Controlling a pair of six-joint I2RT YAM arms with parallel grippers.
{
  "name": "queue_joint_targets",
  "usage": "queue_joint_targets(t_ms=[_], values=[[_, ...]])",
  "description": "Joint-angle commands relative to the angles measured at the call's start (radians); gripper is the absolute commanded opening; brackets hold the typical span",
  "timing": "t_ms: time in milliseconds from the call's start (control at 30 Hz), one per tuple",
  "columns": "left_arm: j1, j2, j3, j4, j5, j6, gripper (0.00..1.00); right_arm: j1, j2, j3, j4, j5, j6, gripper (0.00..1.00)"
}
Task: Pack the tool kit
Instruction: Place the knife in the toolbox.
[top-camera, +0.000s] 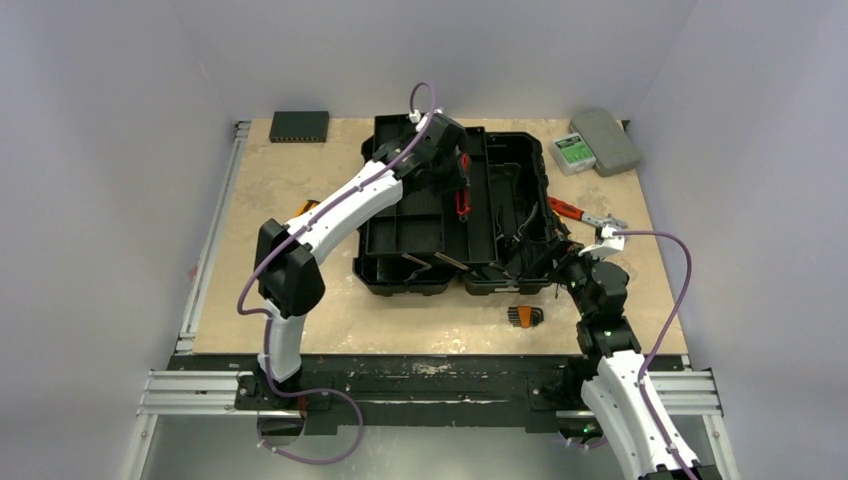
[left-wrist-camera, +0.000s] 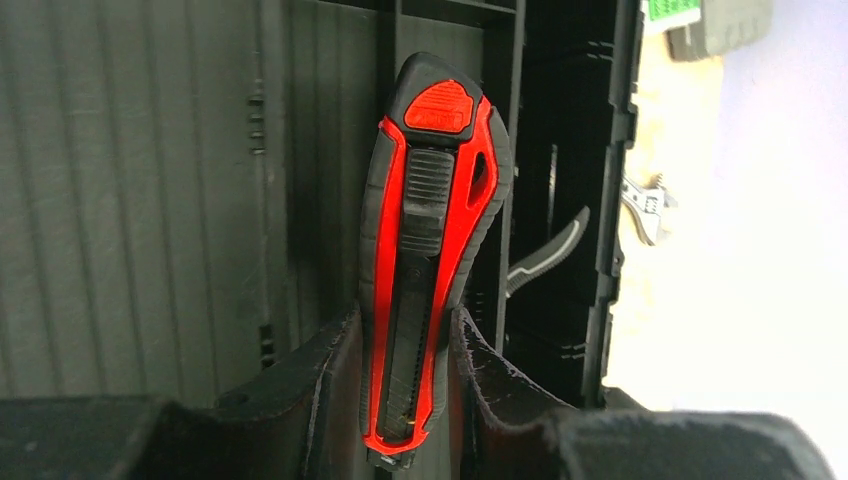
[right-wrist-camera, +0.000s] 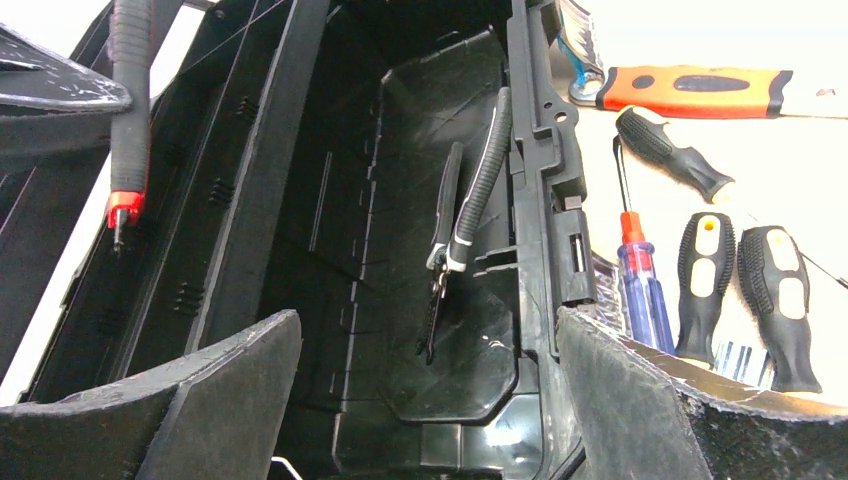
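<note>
The black toolbox (top-camera: 450, 215) lies open in the middle of the table. My left gripper (top-camera: 447, 178) hangs over its centre divider, shut on a red and black utility knife (left-wrist-camera: 430, 230) that sticks out past the fingers (left-wrist-camera: 500, 390) above the ribbed box floor. The right gripper (right-wrist-camera: 430, 400) is open at the box's near right corner, one finger inside the wall and one outside, with nothing between them. Grey-handled pliers (right-wrist-camera: 470, 210) lean inside the toolbox (right-wrist-camera: 400, 150). Outside its wall lie a blue screwdriver (right-wrist-camera: 640, 285) and three black and yellow handles (right-wrist-camera: 705, 280).
An orange-handled tool (top-camera: 567, 209) and an adjustable wrench (top-camera: 605, 222) lie right of the box. A small black and orange tool (top-camera: 523, 316) sits near the front edge. At the back are a thin black device (top-camera: 299, 125), a grey case (top-camera: 605, 140) and a green-labelled box (top-camera: 573, 152).
</note>
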Motion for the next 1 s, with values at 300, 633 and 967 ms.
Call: queue_joint_targets(t_ms=[300,633,967], values=[[-0.050,0.043,0.191,-0.292,-0.268,-0.007,0.00,-0.003,0.001,0.015,-0.007,0.012,0.007,0.99],[-0.051,-0.029,0.132,-0.233,-0.284,0.024,0.53,-0.003,-0.004,0.014,-0.011,0.014,0.006,0.99],[-0.051,-0.226,0.119,-0.142,-0.227,0.325,0.86,-0.003,-0.005,0.018,-0.025,0.031,0.008,0.99]])
